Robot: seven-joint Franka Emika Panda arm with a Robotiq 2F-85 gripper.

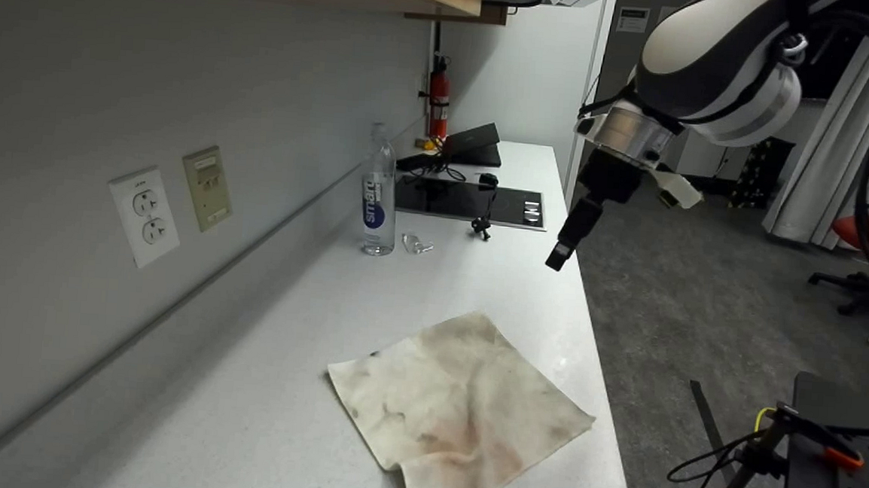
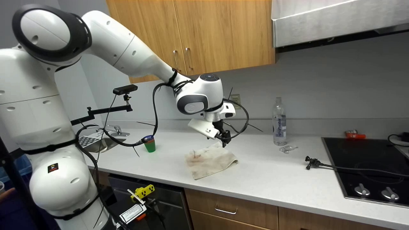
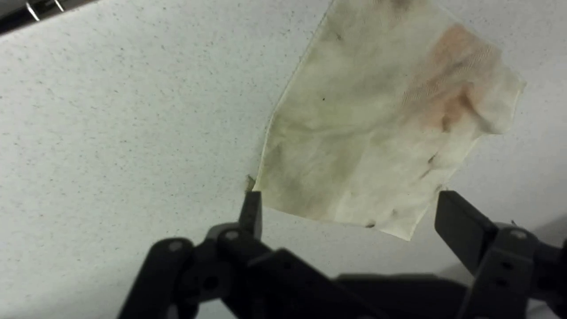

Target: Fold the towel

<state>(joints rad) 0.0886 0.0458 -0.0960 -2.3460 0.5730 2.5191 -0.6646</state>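
Reaching seems in hand, no fold made; next likely calls for lowering to pinch an edge. Left to right in the wrist view: speckled white countertop (image 3: 110, 133); black two-fingered gripper (image 3: 348, 195), empty, fingers wide apart; thin, creased, brown-stained cream cloth towel (image 3: 376, 115), spread nearly flat on the countertop.

In an exterior view, your towel (image 2: 208, 163) lies on the counter (image 2: 268, 175), in front of the wall (image 2: 313, 89). You have the cup (image 2: 150, 147) to its left, then the sink (image 2: 109, 146). The water bottle (image 2: 280, 123) stands to its right, and the stove top (image 2: 361, 153) is farther right. Your gripper (image 1: 556, 259) hangs above the counter, apart from the towel.
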